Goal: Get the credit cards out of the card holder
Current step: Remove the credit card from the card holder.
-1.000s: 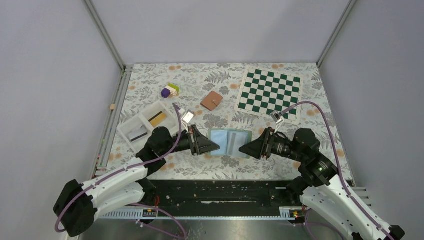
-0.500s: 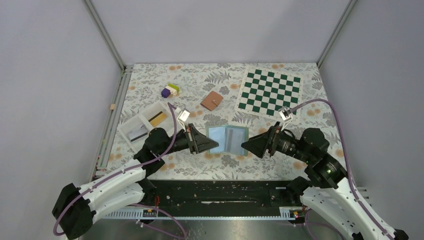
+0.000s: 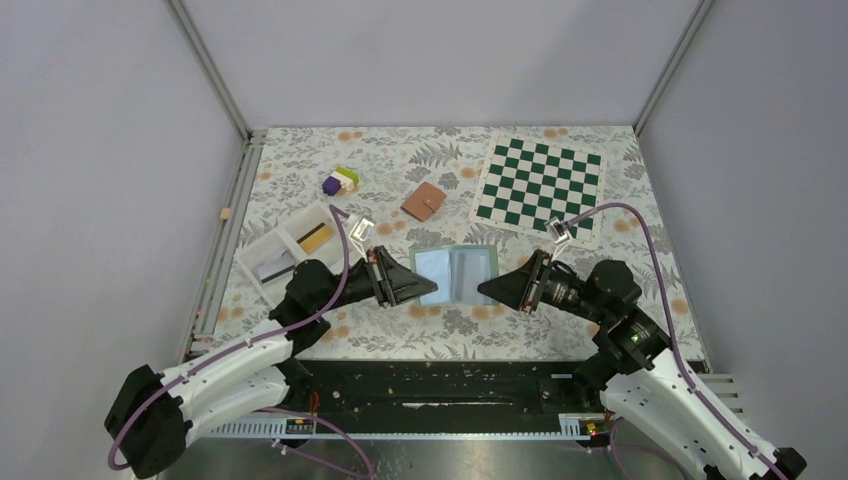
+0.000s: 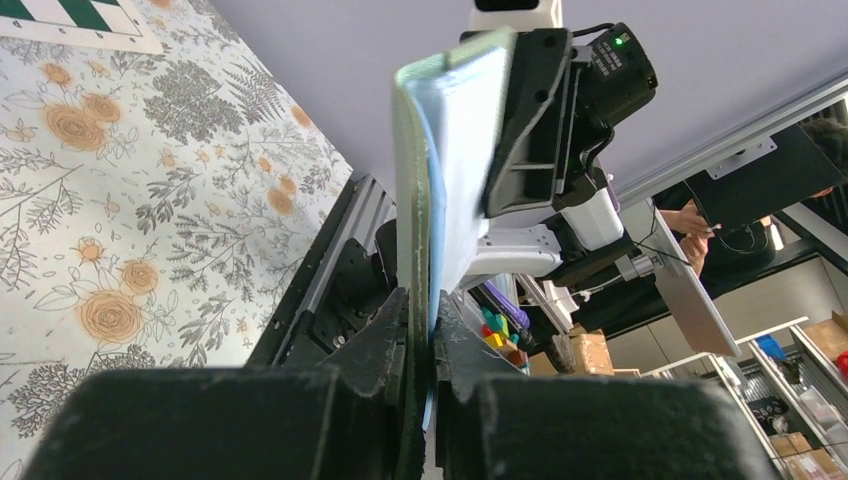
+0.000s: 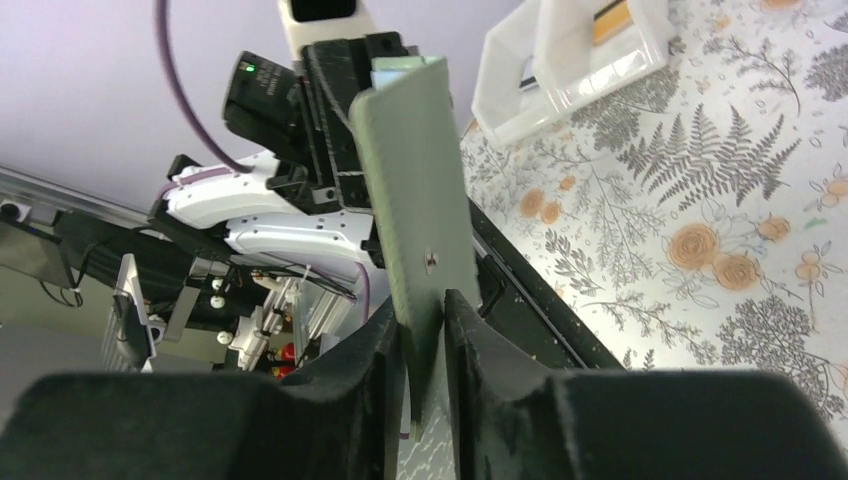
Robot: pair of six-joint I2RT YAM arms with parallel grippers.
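a: the top view is bright and even. soft light falls from overhead, leaving only faint shadows on the table [image 3: 290, 165].

b: any glare?

a: a pale sheen on the clear pages of the card holder [image 3: 455, 275]. in the left wrist view its page is washed almost white.

b: and focus?

a: the left gripper [image 4: 425, 312] and right gripper [image 5: 425, 322] sit close to their lenses, dark and blurred. the floral cloth farther off is crisp.
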